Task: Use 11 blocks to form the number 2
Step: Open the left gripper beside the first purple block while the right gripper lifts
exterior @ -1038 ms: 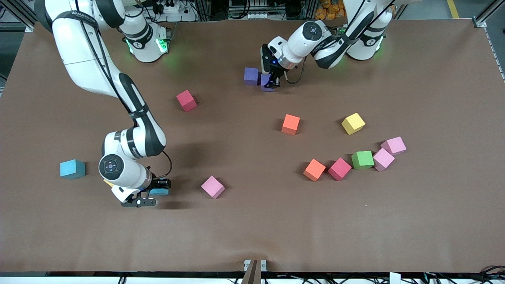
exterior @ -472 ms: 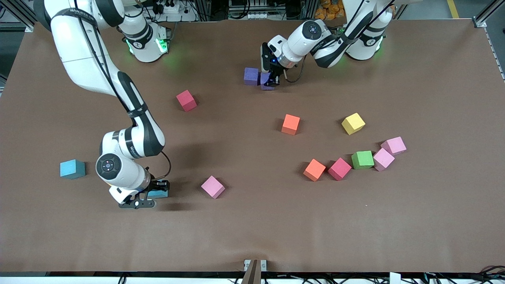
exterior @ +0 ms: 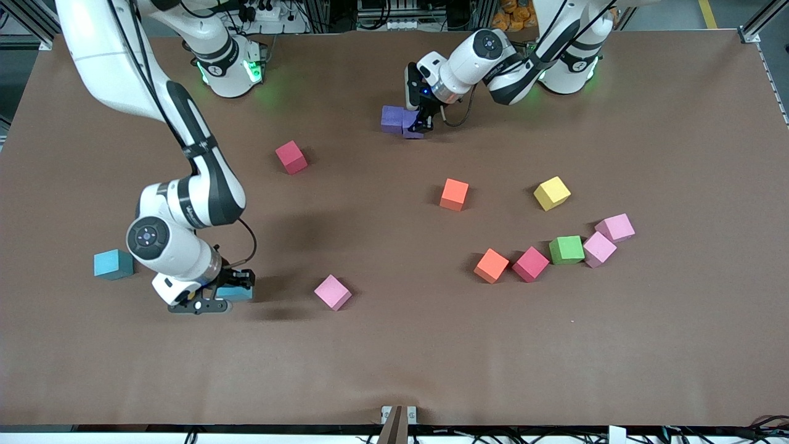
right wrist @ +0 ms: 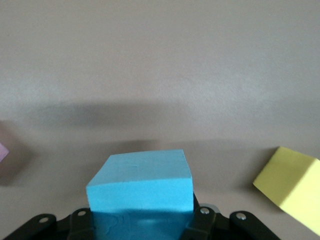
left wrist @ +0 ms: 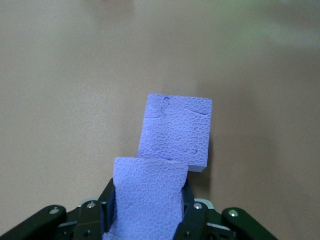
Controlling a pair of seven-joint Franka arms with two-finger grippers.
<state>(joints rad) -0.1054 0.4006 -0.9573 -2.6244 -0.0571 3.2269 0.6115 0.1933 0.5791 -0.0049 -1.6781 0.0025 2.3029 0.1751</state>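
1. The left gripper (exterior: pixel 421 126) was clamped on a purple block (left wrist: pixel 146 195), which was set touching a second purple block (exterior: pixel 392 119) near the arms' bases, probably so that the 2 would make the start of the numeral.
2. The right gripper (exterior: pixel 217 296) was clamped on a light blue block (right wrist: pixel 141 187), held low over the table (exterior: pixel 394 357) toward the right arm's end, seemingly for carrying to the figure.
3. In the right wrist view, a yellow block (right wrist: pixel 290 187) lay just beside that gripper.
4. Elsewhere were counted 1 more light blue block (exterior: pixel 113 264), 2 red, 2 orange, 1 more yellow, 1 green and 3 pink cubes, all loose; most of the figure was judged unbuilt.
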